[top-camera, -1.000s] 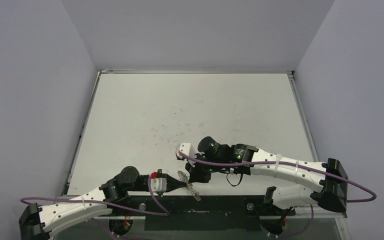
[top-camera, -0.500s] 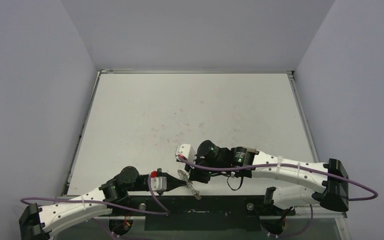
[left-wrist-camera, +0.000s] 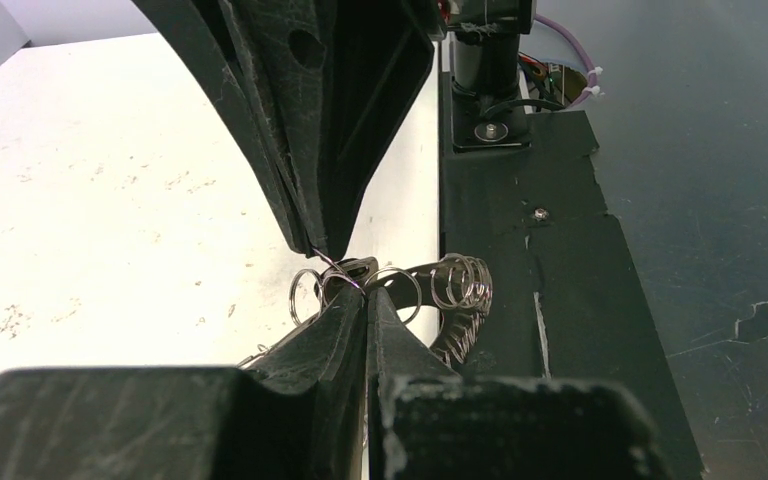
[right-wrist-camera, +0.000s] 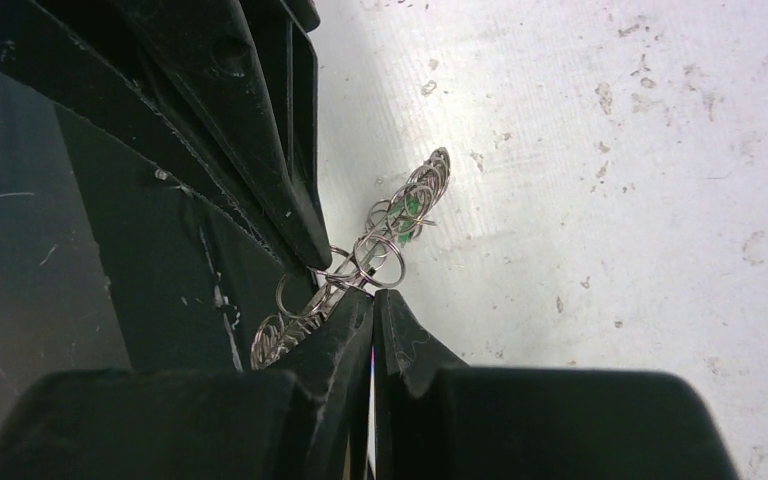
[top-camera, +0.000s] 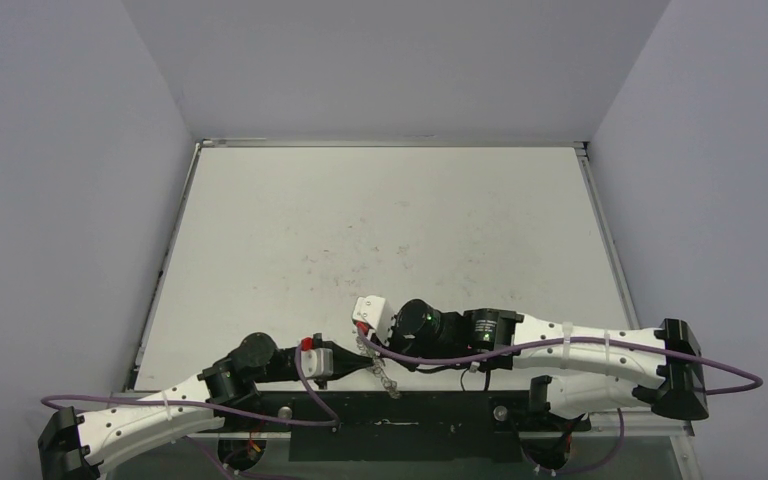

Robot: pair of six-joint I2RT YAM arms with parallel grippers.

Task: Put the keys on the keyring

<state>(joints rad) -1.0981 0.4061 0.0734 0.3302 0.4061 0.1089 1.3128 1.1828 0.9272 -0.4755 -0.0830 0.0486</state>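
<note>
Noting slip risk at the keyring (right-wrist-camera: 425, 182), near the table's (top-camera: 380, 220) front edge.
We judged that an opposed pull could spring or bend a thin wire loop, since the left gripper (left-wrist-camera: 365, 300) and right gripper (right-wrist-camera: 373, 300) met tip to tip, each clamped on loops. Both arms reached low and inward. Of the keys (right-wrist-camera: 410, 206), only a green tag showed among the loops.

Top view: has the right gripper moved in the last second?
Yes. The right gripper has turned a little, staying clamped on the keyring.
</note>
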